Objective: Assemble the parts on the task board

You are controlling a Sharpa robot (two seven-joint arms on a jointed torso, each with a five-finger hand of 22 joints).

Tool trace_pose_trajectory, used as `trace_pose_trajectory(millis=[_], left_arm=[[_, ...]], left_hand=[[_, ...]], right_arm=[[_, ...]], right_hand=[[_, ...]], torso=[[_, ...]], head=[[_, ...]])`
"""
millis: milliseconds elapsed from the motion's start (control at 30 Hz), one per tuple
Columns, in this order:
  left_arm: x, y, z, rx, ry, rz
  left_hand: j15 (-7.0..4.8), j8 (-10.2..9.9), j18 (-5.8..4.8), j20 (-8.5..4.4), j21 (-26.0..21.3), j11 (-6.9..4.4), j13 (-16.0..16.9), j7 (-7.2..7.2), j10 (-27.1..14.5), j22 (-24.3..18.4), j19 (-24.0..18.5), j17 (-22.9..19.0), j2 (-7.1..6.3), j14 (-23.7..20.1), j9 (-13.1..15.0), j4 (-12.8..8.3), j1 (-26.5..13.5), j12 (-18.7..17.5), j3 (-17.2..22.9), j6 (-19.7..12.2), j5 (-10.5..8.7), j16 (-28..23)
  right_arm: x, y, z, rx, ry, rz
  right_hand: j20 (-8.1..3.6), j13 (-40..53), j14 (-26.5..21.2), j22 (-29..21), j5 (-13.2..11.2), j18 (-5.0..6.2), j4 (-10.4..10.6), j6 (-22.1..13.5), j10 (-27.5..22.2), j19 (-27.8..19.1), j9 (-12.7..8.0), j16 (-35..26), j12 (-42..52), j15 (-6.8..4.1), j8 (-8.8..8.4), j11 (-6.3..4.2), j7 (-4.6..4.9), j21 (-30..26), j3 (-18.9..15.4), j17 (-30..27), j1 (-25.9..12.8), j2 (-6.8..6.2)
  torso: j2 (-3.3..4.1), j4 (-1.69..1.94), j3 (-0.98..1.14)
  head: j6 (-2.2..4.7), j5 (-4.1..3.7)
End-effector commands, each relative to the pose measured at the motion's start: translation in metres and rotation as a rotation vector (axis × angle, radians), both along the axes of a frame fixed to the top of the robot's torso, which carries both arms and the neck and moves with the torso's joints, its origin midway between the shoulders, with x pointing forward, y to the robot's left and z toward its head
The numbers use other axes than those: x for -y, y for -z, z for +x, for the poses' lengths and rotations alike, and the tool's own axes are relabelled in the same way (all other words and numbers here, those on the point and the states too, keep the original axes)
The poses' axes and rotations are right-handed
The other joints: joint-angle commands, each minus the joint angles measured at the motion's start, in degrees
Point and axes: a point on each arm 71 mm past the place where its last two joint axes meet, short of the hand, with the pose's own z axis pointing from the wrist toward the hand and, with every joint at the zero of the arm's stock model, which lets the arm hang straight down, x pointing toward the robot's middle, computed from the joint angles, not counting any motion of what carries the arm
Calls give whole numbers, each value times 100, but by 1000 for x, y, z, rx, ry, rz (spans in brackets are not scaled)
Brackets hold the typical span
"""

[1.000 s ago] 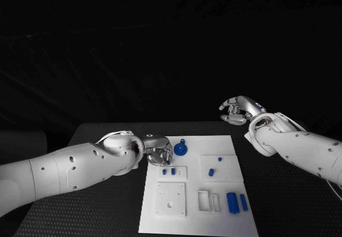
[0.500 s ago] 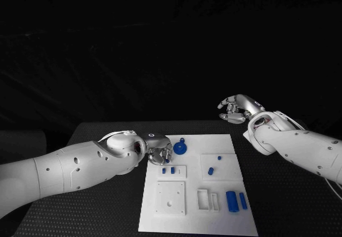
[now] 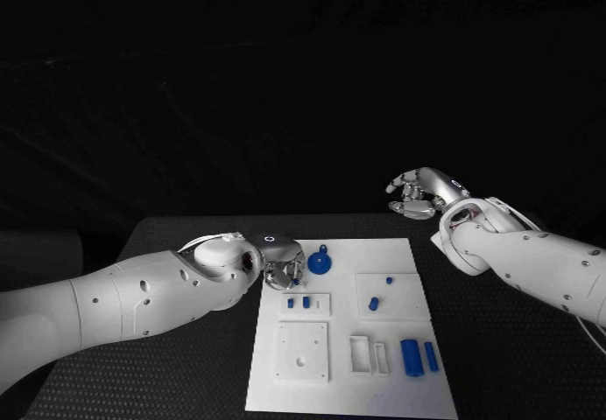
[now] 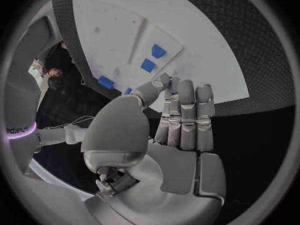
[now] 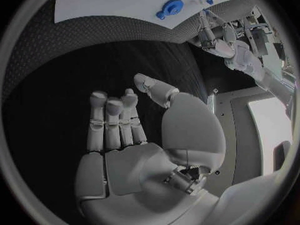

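The white task board [image 3: 341, 385] lies in the middle of the table. On it are a round blue part with a handle [image 3: 320, 261], two small blue pegs [image 3: 298, 303] standing in a raised tile, two small blue pieces [image 3: 374, 304] and two blue cylinders [image 3: 420, 357]. My left hand [image 3: 285, 266] hovers over the board's far left corner, just beyond the pegs [image 4: 153, 57]. Its fingers [image 4: 187, 115] lie curled and together, with the thumb tip against them; whether a piece sits between them I cannot tell. My right hand [image 3: 423, 194] is raised beyond the far right corner, holding nothing, fingers [image 5: 112, 120] apart from the thumb.
The table is black and textured [image 3: 189, 367]. A white tile with a small hole [image 3: 303, 352] and a slotted white holder [image 3: 370, 354] stand on the near half of the board. The right wrist view shows the board's far edge [image 5: 112, 5] and the round blue part [image 5: 172, 7].
My left hand has moved slightly down, still near the two pegs. The right hand has stayed raised.
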Motion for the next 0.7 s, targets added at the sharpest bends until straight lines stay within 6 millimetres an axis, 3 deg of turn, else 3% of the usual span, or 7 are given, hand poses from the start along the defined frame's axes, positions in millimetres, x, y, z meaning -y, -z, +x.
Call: trace_pose_trajectory(millis=[33, 700], left_arm=[[1, -1, 2, 29, -14, -5], [8, 4, 6, 13, -17, -15]], left_hand=[[-13, 16, 384, -26, 27, 9, 7, 1, 39, 8, 28, 9, -47, 27, 4, 24, 14, -41, 12, 54, 22, -41], [-14, 9, 385, -30, 26, 8, 17, 2, 43, 14, 36, 22, -60, 33, -4, 46, 22, -59, 32, 53, 30, -49]], right_arm=[[-2, -1, 0, 7, -11, 2], [-6, -1, -1, 6, -19, 3]], right_hand=[[-2, -7, -31, -6, 29, 117, -20, -9, -35, -26, -9, -21, -37, 8, -35, 13, 39, -24, -3, -9, 12, 22], [3, -13, -38, -5, 31, 117, -25, -9, -41, -33, -9, -22, -38, 9, -33, 13, 40, -28, -10, -13, 12, 28]], torso=[[2, -4, -2], [-1, -2, 0]], head=[[-5, -9], [-6, -22]])
